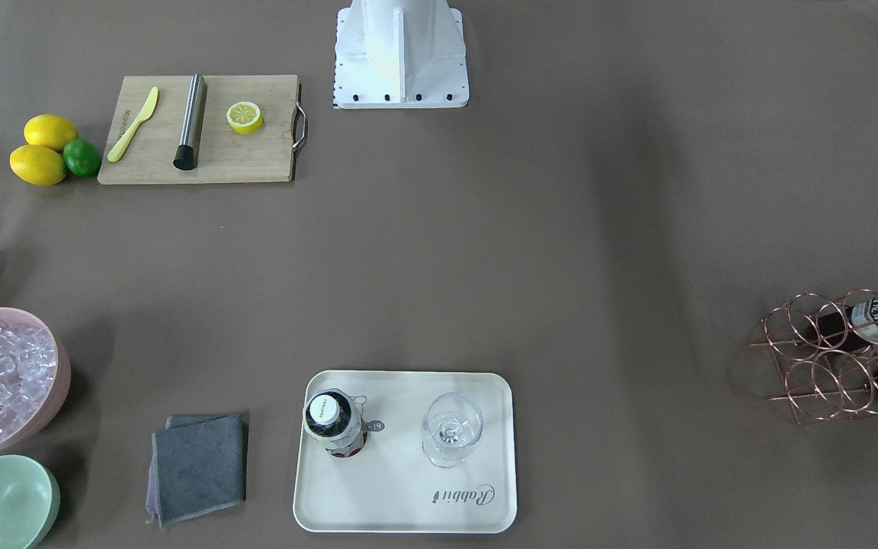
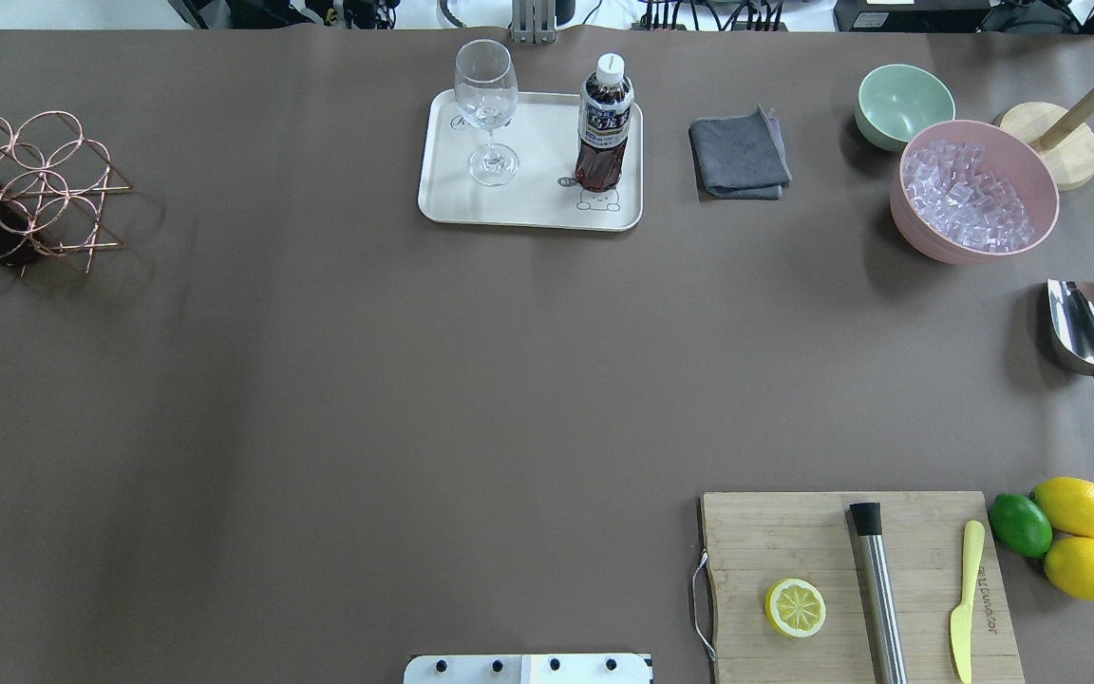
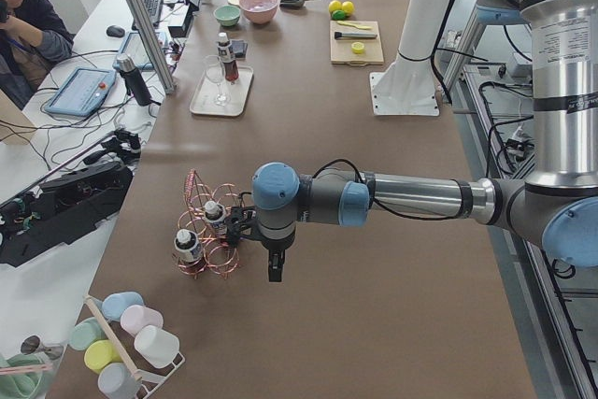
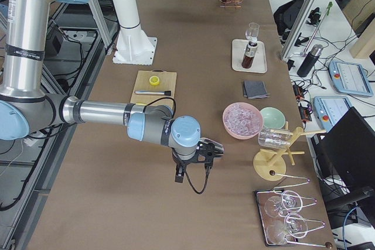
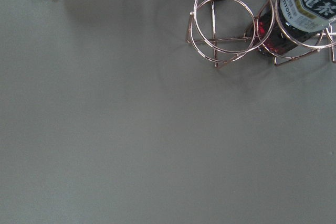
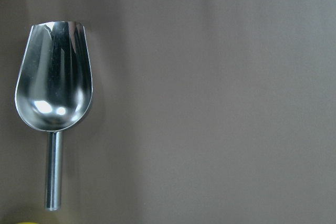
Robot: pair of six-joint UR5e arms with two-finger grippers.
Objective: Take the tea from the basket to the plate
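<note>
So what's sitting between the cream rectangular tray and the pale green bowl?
A folded dark grey cloth lies between the cream rectangular tray and the pale green bowl, touching neither, as the overhead view shows.

Three tea bottles [image 2: 603,123]: one on the cream tray [image 2: 533,204], two in the copper wire rack [image 2: 34,190]. One stemmed glass [image 2: 487,104] on the tray. One pink bowl [image 2: 927,249], one green bowl [image 2: 903,100]. Two lemons [image 2: 1077,505], one lime [image 2: 1020,524], one lemon half [image 2: 795,607]. One scoop [image 2: 1086,332], one grey cloth [image 2: 739,157].
</note>
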